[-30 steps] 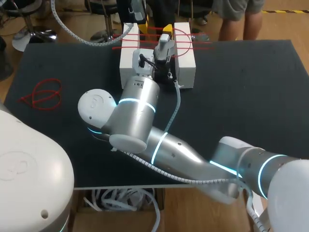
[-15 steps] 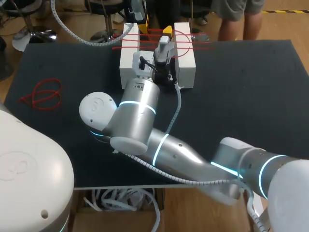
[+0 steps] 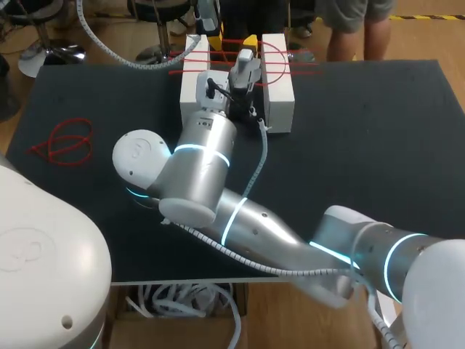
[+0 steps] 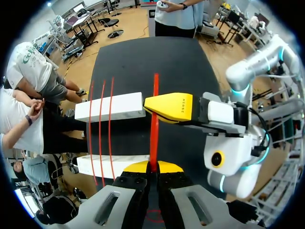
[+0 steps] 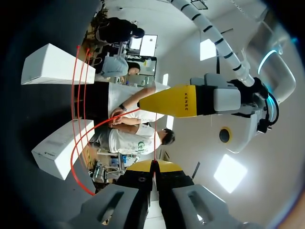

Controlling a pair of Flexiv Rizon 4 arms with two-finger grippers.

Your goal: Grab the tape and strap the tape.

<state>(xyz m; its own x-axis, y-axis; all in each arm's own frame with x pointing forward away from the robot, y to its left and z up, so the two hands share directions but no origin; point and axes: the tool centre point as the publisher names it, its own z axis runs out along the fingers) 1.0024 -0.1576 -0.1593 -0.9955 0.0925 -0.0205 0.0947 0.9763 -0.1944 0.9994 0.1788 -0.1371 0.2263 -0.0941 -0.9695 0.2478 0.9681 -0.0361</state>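
Observation:
Two white blocks (image 3: 195, 81) (image 3: 278, 81) stand side by side at the table's far edge, with several red tape strands (image 3: 280, 62) stretched across them. My right gripper (image 3: 249, 45) sits over the gap between the blocks, shut on a thin red strand (image 5: 155, 143). My left gripper (image 3: 209, 25) is at the far edge by the left block, shut (image 4: 152, 167) on a red strand (image 4: 155, 114) that runs straight ahead between the blocks (image 4: 110, 107). In the left wrist view the right gripper's yellow finger (image 4: 169, 107) crosses that strand. Three more strands (image 4: 102, 129) lie beside it.
A loose loop of red tape (image 3: 65, 142) lies on the black table (image 3: 378, 131) at the left. My right arm's elbow and forearm (image 3: 196, 167) span the middle of the table. A cable (image 3: 258, 163) trails from the right wrist.
My right arm has shifted slightly toward the far edge, its gripper moving a little farther over the blocks. Both grippers stay shut on the tape.

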